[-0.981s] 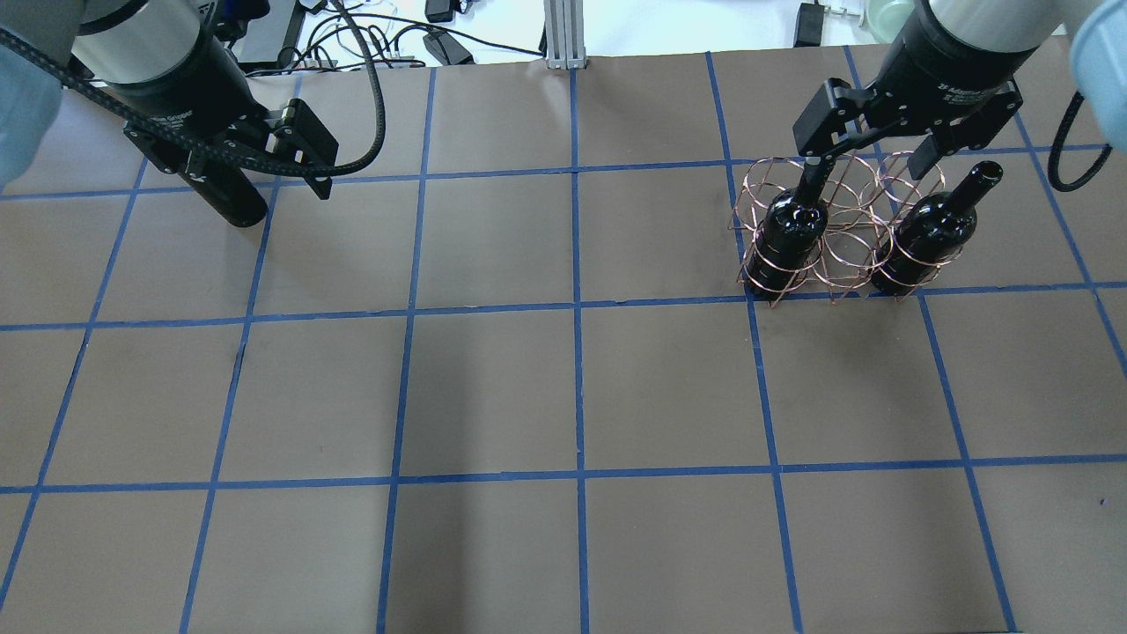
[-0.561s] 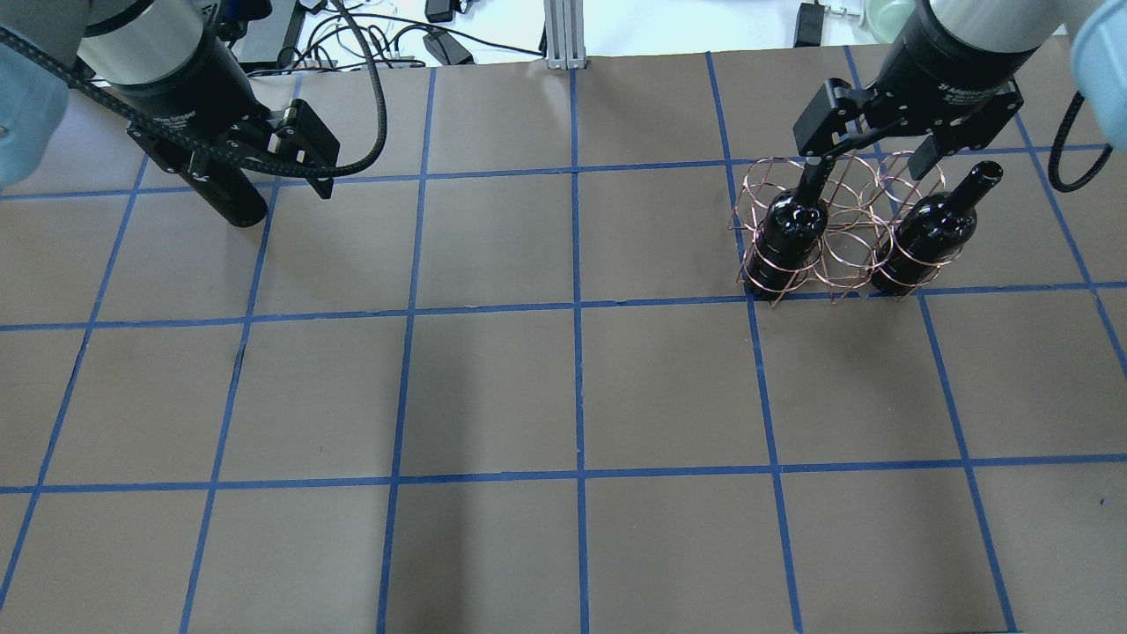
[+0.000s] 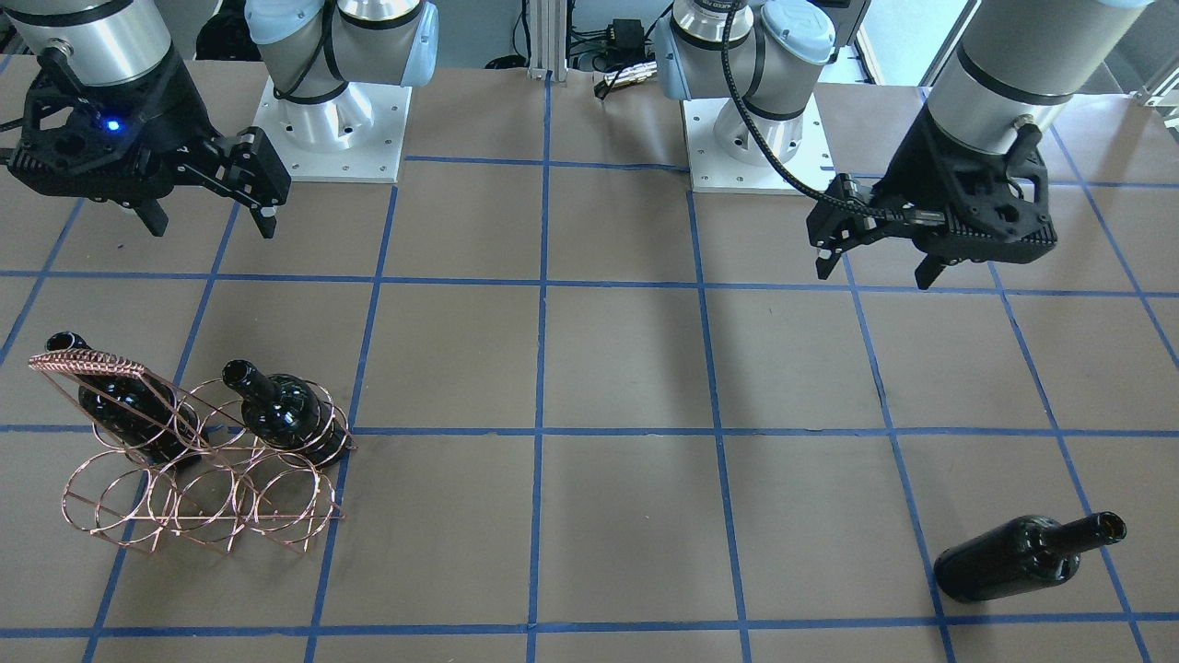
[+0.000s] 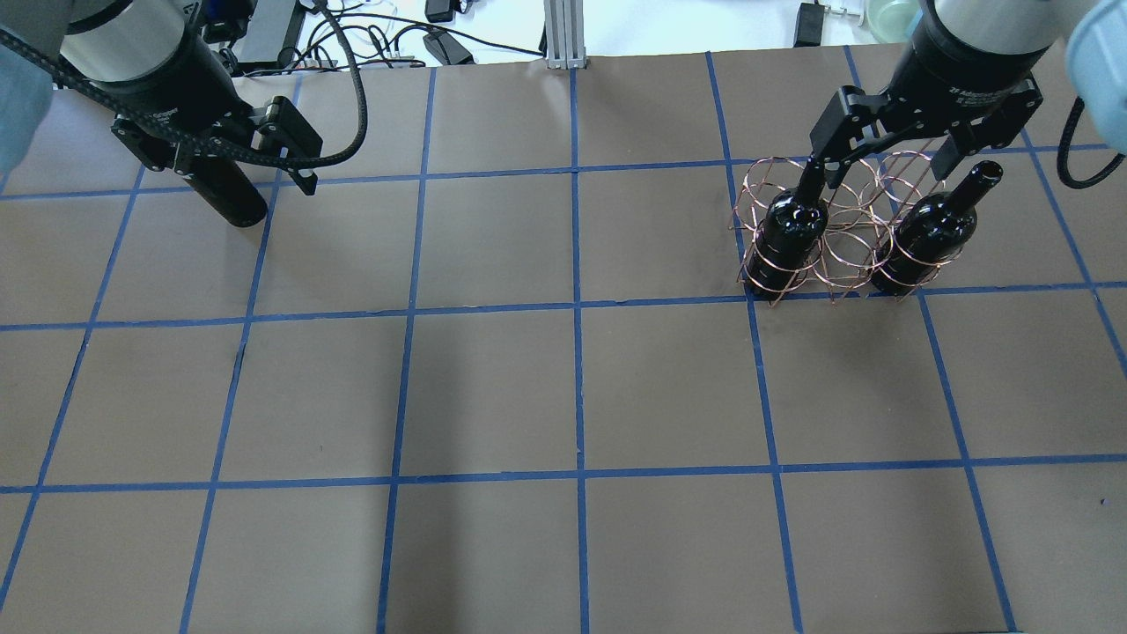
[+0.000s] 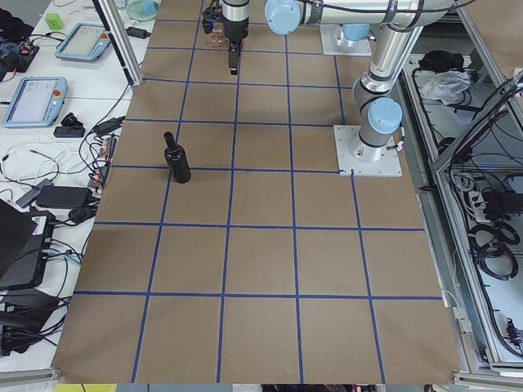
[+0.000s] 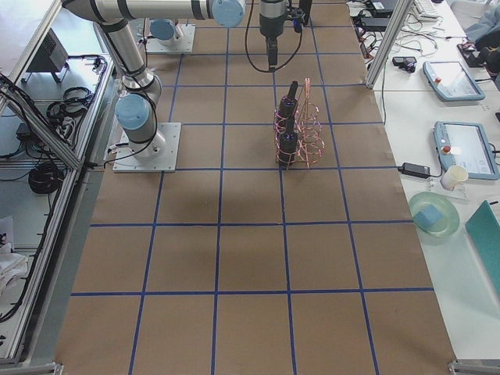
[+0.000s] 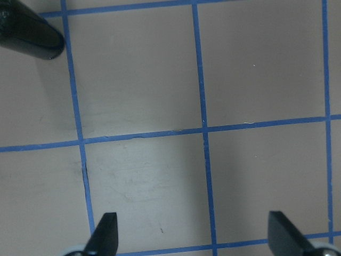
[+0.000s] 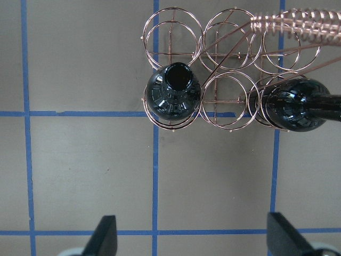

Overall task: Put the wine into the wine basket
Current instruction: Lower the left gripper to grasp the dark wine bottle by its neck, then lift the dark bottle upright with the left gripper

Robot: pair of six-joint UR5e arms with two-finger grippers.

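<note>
The wine basket (image 4: 843, 264), a copper wire rack, stands at the far right and holds two black bottles (image 4: 792, 224) (image 4: 935, 227), neck up. It also shows in the front view (image 3: 184, 502) and the right wrist view (image 8: 229, 32). My right gripper (image 4: 885, 163) hangs open and empty above the rack. A third wine bottle (image 3: 1022, 557) stands loose on the table at the far left. In the overhead view this bottle (image 4: 231, 198) is partly hidden below my left gripper (image 4: 224, 167), which is open, empty and well above it. The left wrist view shows the bottle (image 7: 32, 34) at its top left corner.
The table (image 4: 563, 387) is brown paper with a blue tape grid. Cables and power bricks (image 4: 440, 44) lie beyond its far edge. The two arm bases (image 3: 332, 120) are bolted on at the robot's side.
Both grippers stay open. The left gripper has shifted a little left and away over the loose bottle. The right gripper has shifted slightly right above the rack. The bottles have not moved.
</note>
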